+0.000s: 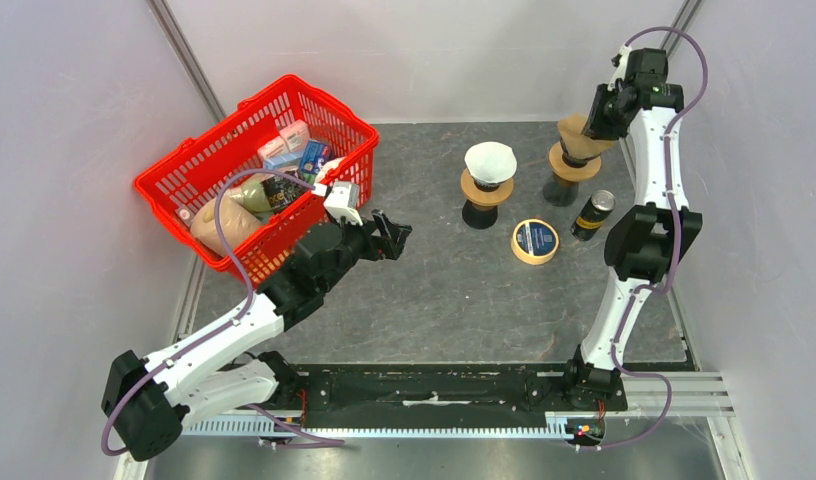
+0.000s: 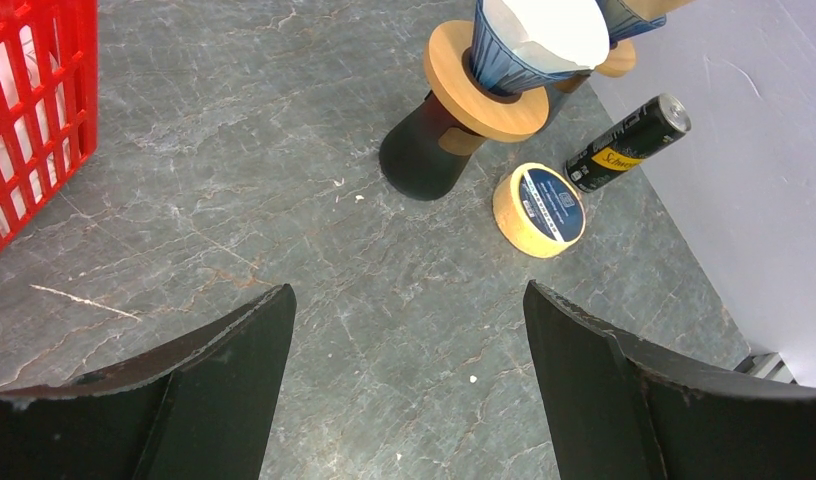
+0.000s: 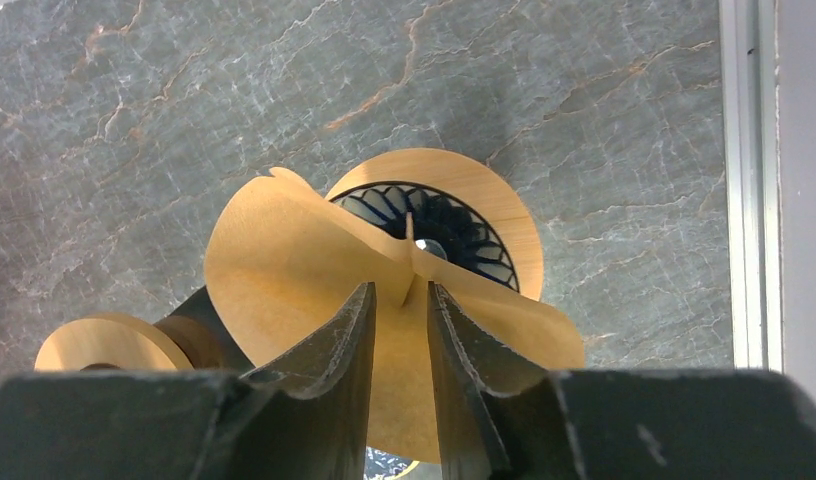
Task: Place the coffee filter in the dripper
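Observation:
A brown paper coffee filter (image 3: 284,250) is pinched between my right gripper's (image 3: 402,290) fingers. It hangs partly over the blue ribbed dripper (image 3: 462,225) on its wooden collar, with the dripper's far side still uncovered. In the top view the right gripper (image 1: 591,122) holds the filter (image 1: 576,142) over the right-hand dripper stand (image 1: 564,186) at the back right. A second dripper (image 1: 487,188) to its left holds a white filter (image 2: 544,25). My left gripper (image 1: 394,235) (image 2: 409,300) is open and empty over bare table, near the basket.
A red basket (image 1: 194,170) with groceries stands at the back left. A yellow tape roll (image 1: 535,241) and a black can (image 1: 593,214) lie near the drippers; both also show in the left wrist view, the tape roll (image 2: 540,208) and the can (image 2: 629,143).

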Robot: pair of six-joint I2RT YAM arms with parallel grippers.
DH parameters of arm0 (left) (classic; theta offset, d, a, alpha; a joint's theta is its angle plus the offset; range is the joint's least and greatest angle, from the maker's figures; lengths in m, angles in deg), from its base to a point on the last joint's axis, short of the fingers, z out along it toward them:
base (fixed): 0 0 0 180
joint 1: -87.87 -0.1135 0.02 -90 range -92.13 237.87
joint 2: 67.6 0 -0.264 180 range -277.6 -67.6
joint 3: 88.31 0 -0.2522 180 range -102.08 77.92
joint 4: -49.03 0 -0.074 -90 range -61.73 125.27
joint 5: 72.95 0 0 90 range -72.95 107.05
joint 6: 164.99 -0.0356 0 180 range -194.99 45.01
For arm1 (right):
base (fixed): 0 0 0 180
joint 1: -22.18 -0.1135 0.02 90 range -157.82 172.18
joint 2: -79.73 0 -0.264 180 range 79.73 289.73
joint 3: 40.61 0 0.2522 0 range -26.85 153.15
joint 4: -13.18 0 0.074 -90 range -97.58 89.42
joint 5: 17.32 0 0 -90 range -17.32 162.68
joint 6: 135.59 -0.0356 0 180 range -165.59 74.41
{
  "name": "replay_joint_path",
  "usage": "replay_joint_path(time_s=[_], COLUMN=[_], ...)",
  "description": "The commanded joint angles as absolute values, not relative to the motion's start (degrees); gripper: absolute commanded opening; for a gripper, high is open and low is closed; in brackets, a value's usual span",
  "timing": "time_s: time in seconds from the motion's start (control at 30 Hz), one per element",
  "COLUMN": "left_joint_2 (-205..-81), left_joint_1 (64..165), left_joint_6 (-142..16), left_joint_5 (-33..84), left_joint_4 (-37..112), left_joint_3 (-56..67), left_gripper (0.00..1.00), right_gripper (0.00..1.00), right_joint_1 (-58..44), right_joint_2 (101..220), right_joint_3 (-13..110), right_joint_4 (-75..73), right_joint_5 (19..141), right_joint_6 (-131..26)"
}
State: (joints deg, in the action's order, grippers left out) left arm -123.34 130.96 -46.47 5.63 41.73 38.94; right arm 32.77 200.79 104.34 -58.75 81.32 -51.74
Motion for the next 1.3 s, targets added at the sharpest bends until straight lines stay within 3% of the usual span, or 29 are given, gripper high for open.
replay_joint_path(time_s=[0.0,0.5,0.67,1.27], left_joint_2=[-123.67,-124.88,-124.8,-124.62], left_joint_1=[130.76,130.76,130.76,130.76], left_joint_6=[-46.68,-47.3,-47.39,-47.32], left_joint_5=[5.33,5.29,5.17,4.82], left_joint_4=[43.18,43.26,43.27,43.27], left_joint_3=[37.04,36.59,36.73,37.05], left_gripper=[0.91,0.91,0.91,0.9], right_gripper=[0.32,0.32,0.26,0.26], right_joint_1=[31.03,30.14,30.0,29.57], right_joint_2=[200.97,203.01,203.81,206.15], right_joint_3=[106.24,108.02,107.99,107.86], right_joint_4=[-60.27,-60.77,-60.07,-61.89], right_joint_5=[82.11,75.14,76.98,78.17], right_joint_6=[-48.26,-48.05,-47.87,-46.1])
